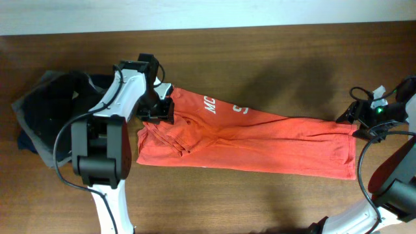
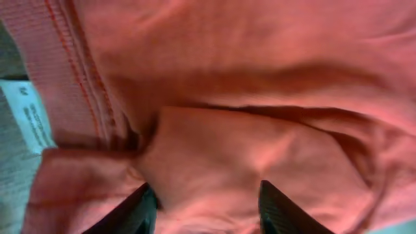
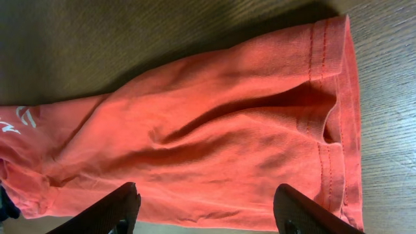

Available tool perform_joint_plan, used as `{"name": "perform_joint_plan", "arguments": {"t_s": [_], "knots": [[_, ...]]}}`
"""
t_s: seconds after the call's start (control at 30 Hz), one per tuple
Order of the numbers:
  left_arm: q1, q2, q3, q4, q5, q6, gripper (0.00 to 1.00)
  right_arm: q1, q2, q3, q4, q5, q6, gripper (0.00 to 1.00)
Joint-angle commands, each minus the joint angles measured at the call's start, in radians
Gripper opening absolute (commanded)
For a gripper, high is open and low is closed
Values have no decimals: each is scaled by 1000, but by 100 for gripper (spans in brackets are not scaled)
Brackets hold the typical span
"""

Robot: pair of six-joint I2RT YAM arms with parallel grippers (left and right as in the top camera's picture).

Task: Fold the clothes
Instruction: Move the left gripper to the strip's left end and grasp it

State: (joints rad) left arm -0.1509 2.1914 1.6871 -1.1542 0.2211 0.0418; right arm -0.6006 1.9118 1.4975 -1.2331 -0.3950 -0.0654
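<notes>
The clothes, one red-orange shirt (image 1: 260, 140), lie in a long strip across the wooden table, white lettering (image 1: 209, 104) up. My left gripper (image 1: 158, 109) presses down on its left end by the collar. In the left wrist view the shirt (image 2: 260, 97) fills the frame, its white neck tag (image 2: 29, 114) at the left. The left gripper (image 2: 208, 205) has its jaws apart with a raised fold of cloth between them. My right gripper (image 1: 356, 120) hangs at the hem end. In the right wrist view that gripper (image 3: 205, 195) stands wide open above the shirt (image 3: 214, 130), holding nothing.
A pile of dark folded garments (image 1: 45, 117) sits at the table's left end, behind my left arm. Bare wooden table (image 1: 260, 201) runs in front of the shirt. A pale wall edge (image 1: 195, 13) borders the back.
</notes>
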Motion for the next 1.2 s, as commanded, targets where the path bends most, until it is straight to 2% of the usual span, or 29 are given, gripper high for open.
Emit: {"name": "perform_joint_plan", "arguments": {"t_s": [0.0, 0.07, 0.13, 0.33, 0.63, 0.97, 1.0, 1.07, 1.17], "knots": [[0, 0, -1, 9, -54, 11, 38, 5, -3, -1, -5, -16, -13, 71], [0, 0, -1, 2, -53, 11, 17, 5, -3, -1, -6, -17, -13, 70], [0, -3, 2, -29, -52, 11, 1, 5, -3, -1, -8, -16, -13, 70], [0, -37, 7, -148, -23, 11, 1, 5, -3, -1, -8, -16, -13, 70], [0, -138, 7, -211, -24, 12, 1, 5, -3, -1, -7, -16, -13, 70], [0, -141, 7, -250, -27, 11, 0, 5, -3, -1, -7, -16, -13, 70], [0, -141, 7, -254, -28, 12, 1, 5, -3, -1, -7, -16, -13, 70], [0, -141, 7, -250, -37, 12, 23, 5, -3, -1, -7, -16, -13, 70], [7, -142, 12, -214, -57, 11, 40, 5, -3, -1, -7, -16, -13, 70]]}}
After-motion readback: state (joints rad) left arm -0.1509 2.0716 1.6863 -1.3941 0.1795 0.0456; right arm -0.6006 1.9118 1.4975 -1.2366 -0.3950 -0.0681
